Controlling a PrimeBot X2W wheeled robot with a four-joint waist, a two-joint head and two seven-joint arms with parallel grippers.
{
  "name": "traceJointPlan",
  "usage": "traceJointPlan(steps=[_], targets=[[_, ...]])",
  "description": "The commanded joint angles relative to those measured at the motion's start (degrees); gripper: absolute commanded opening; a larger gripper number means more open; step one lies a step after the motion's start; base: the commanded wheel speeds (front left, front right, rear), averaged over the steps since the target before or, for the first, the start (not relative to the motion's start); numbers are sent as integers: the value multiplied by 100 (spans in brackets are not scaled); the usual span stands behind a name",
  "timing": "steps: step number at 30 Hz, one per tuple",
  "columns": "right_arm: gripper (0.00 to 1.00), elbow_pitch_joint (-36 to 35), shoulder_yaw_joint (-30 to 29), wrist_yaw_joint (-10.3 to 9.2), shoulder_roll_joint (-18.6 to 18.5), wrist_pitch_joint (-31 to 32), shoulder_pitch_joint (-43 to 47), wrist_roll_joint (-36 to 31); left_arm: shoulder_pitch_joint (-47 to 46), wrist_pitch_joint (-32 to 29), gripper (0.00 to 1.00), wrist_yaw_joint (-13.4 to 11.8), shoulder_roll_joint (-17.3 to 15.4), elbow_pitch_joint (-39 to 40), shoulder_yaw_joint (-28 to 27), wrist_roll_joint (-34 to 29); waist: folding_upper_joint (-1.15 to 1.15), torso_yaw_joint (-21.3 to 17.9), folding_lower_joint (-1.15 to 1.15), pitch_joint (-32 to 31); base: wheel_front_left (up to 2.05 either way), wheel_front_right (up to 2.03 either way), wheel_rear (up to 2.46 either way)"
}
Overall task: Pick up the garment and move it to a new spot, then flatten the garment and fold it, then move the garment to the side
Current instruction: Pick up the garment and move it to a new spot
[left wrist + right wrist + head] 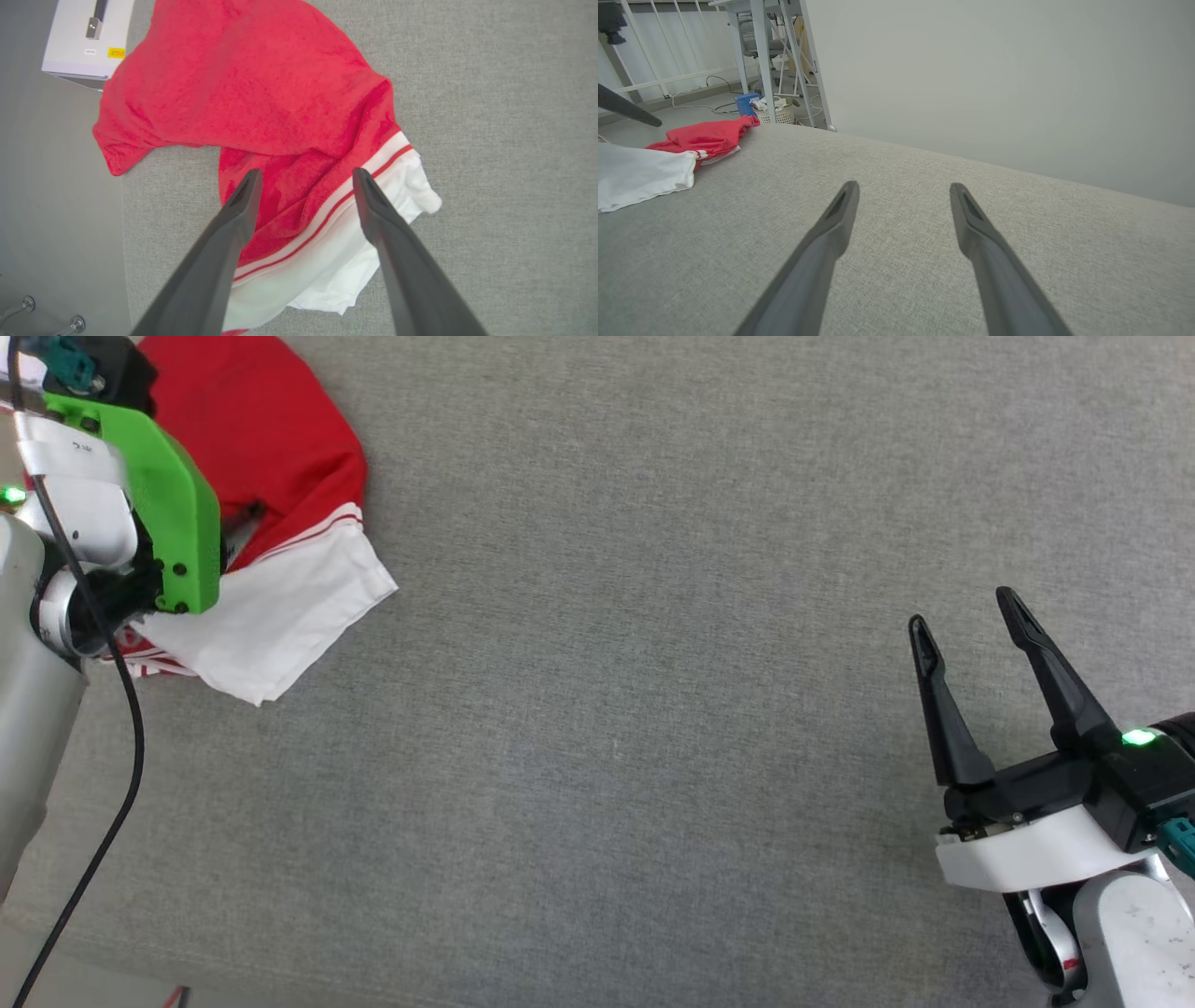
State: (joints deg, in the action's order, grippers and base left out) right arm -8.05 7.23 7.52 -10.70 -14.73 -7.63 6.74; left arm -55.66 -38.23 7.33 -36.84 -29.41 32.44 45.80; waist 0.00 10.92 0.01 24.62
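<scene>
My open left fingers [252,182] hang over the garment [261,84] at the tabletop's [653,709] left edge, placed to grasp it, while my open right fingers [934,681] stand clear, well apart.

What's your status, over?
Left gripper open, over crumpled garment. Right gripper open, empty, over grey surface. Nothing blocking.

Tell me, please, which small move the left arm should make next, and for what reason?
Probably lower the left gripper onto the garment and close. Its jaws stand open over the bunched red cloth and hold nothing, while the right gripper is open and far away over the bare grey surface.
</scene>
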Motion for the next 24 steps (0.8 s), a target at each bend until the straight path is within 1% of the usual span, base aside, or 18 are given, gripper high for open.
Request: traceJointPlan(steps=[1, 5, 13, 14, 15, 16, 19, 24], targets=[[100, -39, -22, -3, -36, -27, -124, -20, -83, -96, 100, 15, -77, -35, 117, 120, 0, -224, -1, 263, 0, 0, 0], [100, -54, -14, -3, -56, -27, -188, -19, 7, -255, 100, 15, -102, -316, 393, 326, 0, -312, -1, 417, 0, 0, 0], [100, -39, -10, -3, -74, -27, -320, -18, 227, -503, 100, 15, 108, -1174, 821, 605, 0, -401, -1, 646, 0, 0, 0], [100, -32, -16, -3, -66, -27, -325, -16, 244, -491, 87, 15, 128, -1212, 850, 659, 0, -408, -1, 640, 0, 0, 0], [100, -18, -22, -3, -54, -27, -323, -14, 256, -445, 19, 15, 129, -1239, 906, 683, 0, -413, -1, 617, 0, 0, 0], [100, -6, -32, -3, -37, -27, -316, -12, 268, -404, 0, 15, 120, -1222, 968, 703, 0, -418, -1, 581, 0, 0, 0], [100, 28, -93, -3, 27, -27, -235, 5, 257, -77, 0, 15, 52, -1057, 1031, 867, 0, -399, -1, 396, 0, 0, 0], [100, 99, -164, -3, 144, -27, -14, 47, 149, 594, 0, 15, -261, -519, 1113, 1003, 0, -352, -1, -73, 0, 0, 0]])
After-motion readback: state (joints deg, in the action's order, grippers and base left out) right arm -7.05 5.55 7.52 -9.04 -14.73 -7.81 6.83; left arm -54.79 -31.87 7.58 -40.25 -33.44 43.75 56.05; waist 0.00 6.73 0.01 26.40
